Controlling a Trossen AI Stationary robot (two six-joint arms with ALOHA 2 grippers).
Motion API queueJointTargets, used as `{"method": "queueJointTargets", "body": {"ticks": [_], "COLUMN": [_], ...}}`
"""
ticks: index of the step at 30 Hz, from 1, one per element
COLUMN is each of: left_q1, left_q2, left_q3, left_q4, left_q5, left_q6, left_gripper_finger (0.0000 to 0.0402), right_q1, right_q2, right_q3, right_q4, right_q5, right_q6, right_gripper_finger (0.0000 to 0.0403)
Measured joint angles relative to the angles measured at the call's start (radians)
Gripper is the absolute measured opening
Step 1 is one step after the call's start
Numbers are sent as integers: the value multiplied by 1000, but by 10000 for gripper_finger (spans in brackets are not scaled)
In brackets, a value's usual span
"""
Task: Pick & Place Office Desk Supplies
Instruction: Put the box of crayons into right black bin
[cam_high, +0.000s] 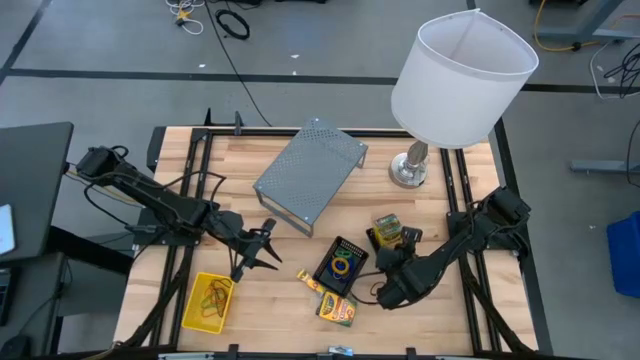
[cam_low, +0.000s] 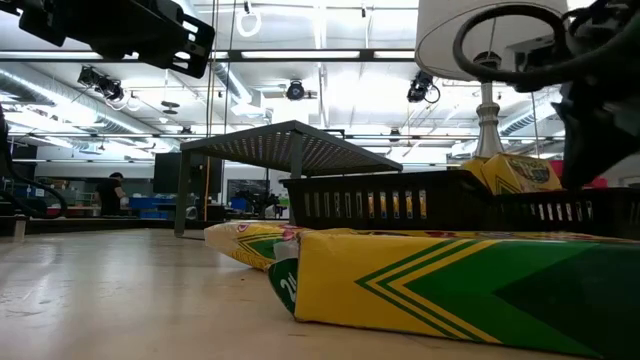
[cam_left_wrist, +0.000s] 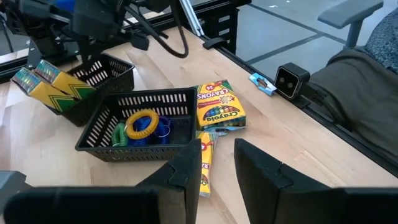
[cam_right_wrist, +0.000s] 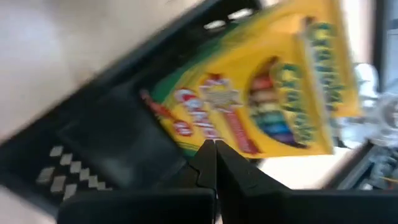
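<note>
My right jaws (cam_high: 400, 238), closed and empty, hover over the crayon box (cam_high: 386, 229) in a mesh tray (cam_high: 381, 237); left jaws (cam_high: 262, 250) partly open, empty, mid-desk (cam_high: 440, 315).

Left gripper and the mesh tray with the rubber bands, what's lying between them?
In the high view, bare wood lies between the left gripper and the tray; a crayon box lies just below that line.

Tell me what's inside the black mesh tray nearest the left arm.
The black mesh tray holds coiled rubber-band loops: a yellow one on top, with blue and green ones beside and partly under it. The tray's floor shows around them.
</note>
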Motion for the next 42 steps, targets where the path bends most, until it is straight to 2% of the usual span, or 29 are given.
{"method": "queueJointTargets", "body": {"ticks": [5,14,21,29,34,42], "left_q1": [0,0,0,0,0,0], "left_q2": [0,0,0,0,0,0], "left_q3": [0,0,0,0,0,0], "left_q4": [0,0,0,4,9,8], "left_q5": [0,0,0,0,0,0], "left_q6": [2,0,0,0,0,0], "left_gripper_finger": [103,103,103,103,103,103], "right_q1": [0,-17,-51,-55,-55,-58], "right_q2": [0,0,-1,-1,-2,-1], "right_q3": [-1,-10,-158,-197,-197,-197], "right_q4": [93,144,294,308,308,300], "right_q5": [-19,-42,-75,52,68,166], "right_q6": [-68,-143,-164,-129,-136,-109], "right_gripper_finger": [0,0,0,0,0,0]}}
